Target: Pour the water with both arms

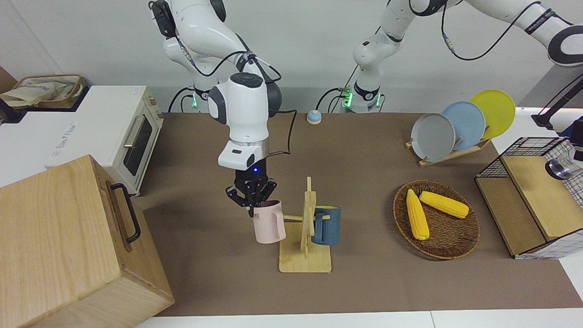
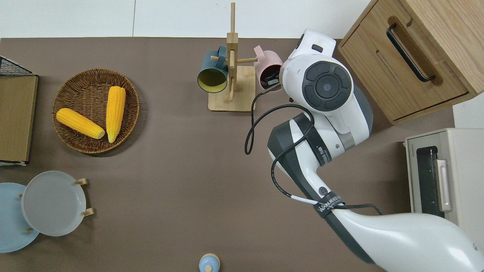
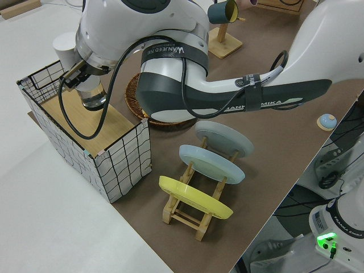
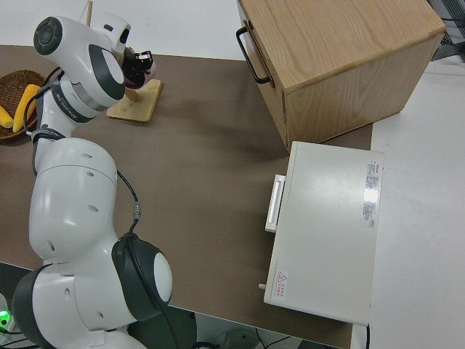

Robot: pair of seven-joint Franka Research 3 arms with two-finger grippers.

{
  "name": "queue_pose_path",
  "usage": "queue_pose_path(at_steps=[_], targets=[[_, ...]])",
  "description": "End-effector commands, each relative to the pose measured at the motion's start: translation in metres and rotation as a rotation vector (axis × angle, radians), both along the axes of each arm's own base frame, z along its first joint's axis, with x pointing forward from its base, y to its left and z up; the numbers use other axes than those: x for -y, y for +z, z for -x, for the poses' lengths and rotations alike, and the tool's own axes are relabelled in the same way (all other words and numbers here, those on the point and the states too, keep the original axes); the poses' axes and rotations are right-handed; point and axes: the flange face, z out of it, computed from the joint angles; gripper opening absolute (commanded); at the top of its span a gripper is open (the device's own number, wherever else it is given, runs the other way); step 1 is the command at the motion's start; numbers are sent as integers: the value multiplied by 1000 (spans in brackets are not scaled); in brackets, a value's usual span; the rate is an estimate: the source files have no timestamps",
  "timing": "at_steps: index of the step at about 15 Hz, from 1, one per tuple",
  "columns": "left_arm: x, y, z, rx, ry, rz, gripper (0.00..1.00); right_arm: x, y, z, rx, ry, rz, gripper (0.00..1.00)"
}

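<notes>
The right gripper [image 1: 251,195] is clamping the pink mug [image 1: 268,222] by its rim at centre frame, on the wooden mug rack [image 1: 305,237]. The left gripper [image 3: 79,77] is gripping a white container with a clear end at far right. Both look rigid, light and slippery.

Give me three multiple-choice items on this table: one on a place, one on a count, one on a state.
1. Where do the corn cobs lie?
A. in the oven
B. in the basket
C. on the wooden box

2. How many plates stand in the rack?
A. two
B. five
C. three

3. The blue mug is
A. hanging on the mug stand
B. lying in the basket
C. stacked on a plate

Key: 1 B, both cobs rest inside the woven rim; 2 C, grey, blue and yellow stand in a row; 3 A, its handle is hooked over a peg, clear of the base.
</notes>
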Motion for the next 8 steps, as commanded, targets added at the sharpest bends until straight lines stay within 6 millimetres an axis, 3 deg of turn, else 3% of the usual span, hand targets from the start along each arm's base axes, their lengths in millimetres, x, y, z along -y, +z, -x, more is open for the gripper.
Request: queue_pose_path(at_steps=[1, 3, 5, 8], targets=[[39, 35, 15, -59, 24, -13, 0, 34, 21, -2, -14, 1, 32, 0], [65, 39, 18, -82, 34, -18, 0, 51, 21, -4, -43, 0, 57, 0], [94, 41, 25, -103, 45, -15, 0, 62, 37, -3, -45, -5, 68, 0], [135, 46, 40, -131, 65, -25, 0, 65, 42, -2, -63, -19, 56, 0]])
